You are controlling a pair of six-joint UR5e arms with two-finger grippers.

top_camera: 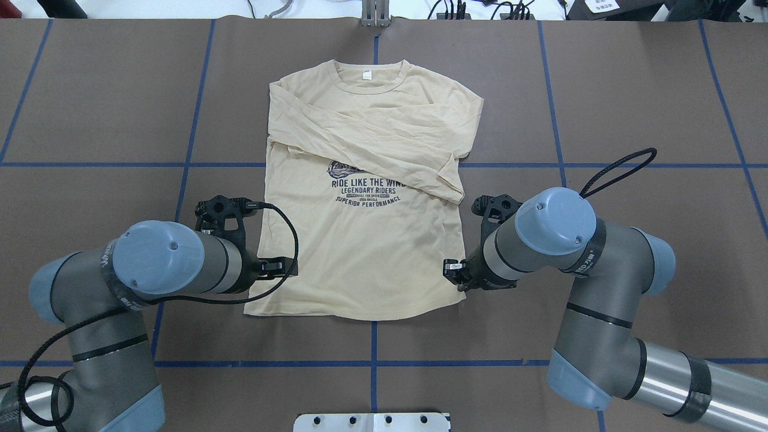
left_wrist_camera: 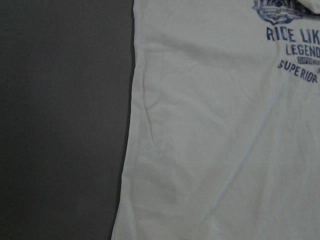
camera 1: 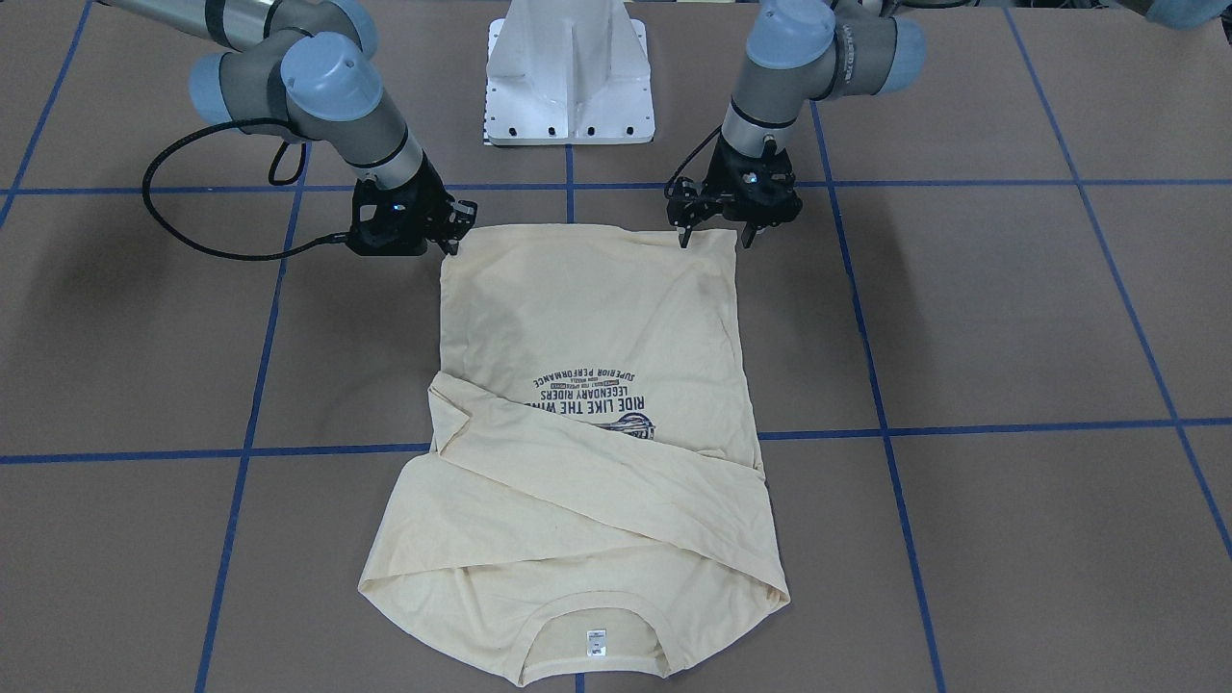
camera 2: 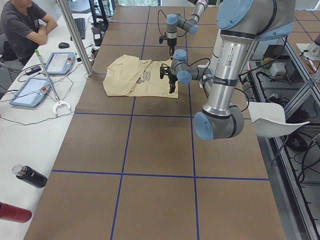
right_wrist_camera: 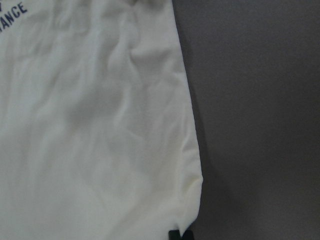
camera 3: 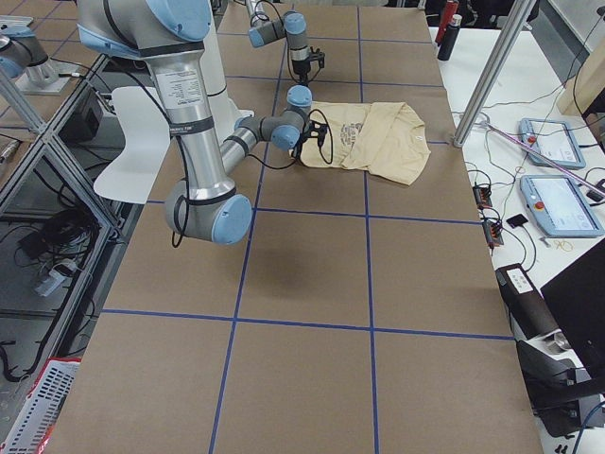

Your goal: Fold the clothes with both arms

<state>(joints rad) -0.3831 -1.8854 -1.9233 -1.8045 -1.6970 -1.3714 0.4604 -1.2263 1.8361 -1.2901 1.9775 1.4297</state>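
The cream-yellow T-shirt (camera 1: 597, 308) lies flat, print up, on the brown table, with both long sleeves folded across the chest. Its neck label (camera 1: 596, 642) points away from the robot. It also shows in the overhead view (top_camera: 360, 252). My left gripper (camera 1: 715, 236) is open, with its fingers astride the hem corner on my left side. My right gripper (camera 1: 459, 231) is closed on the other hem corner. From overhead both grippers, the left (top_camera: 277, 266) and the right (top_camera: 453, 273), are partly hidden under the wrists. Both wrist views show the shirt's side edges, left (left_wrist_camera: 225, 140) and right (right_wrist_camera: 90, 125).
The white pedestal base (camera 1: 570, 77) stands just behind the hem. Blue tape lines grid the table. In the exterior left view an operator (camera 2: 22, 25), control tablets (camera 2: 60, 62), a metal post (camera 2: 75, 35) and bottles (camera 2: 30, 176) line the left side.
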